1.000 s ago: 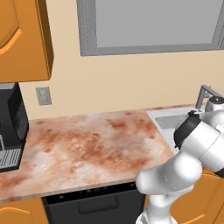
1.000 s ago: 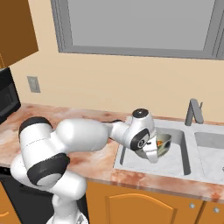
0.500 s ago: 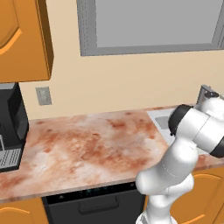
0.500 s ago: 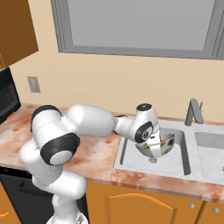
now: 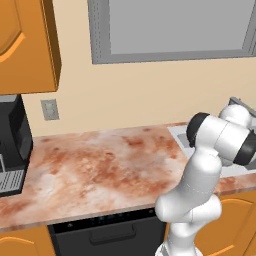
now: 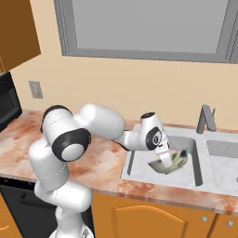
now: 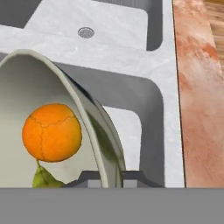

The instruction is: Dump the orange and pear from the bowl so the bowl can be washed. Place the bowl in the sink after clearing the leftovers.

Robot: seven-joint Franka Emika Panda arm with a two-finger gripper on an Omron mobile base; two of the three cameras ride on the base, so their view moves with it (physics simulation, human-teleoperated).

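Kitchen counter point(image 6: 28, 139) of pink stone runs to the grey sink point(image 6: 197, 160). Closest in the hand view, the pear point(image 7: 43, 178) peeks up at the bottom of the bowl point(image 7: 26, 87), just under the orange point(image 7: 51, 132). Both fruits sit inside. The gripper point(image 6: 163, 157) is pinched shut on the bowl's rim and holds it tipped over the near basin. Farther off stands the faucet point(image 6: 204, 118). No words can be read.
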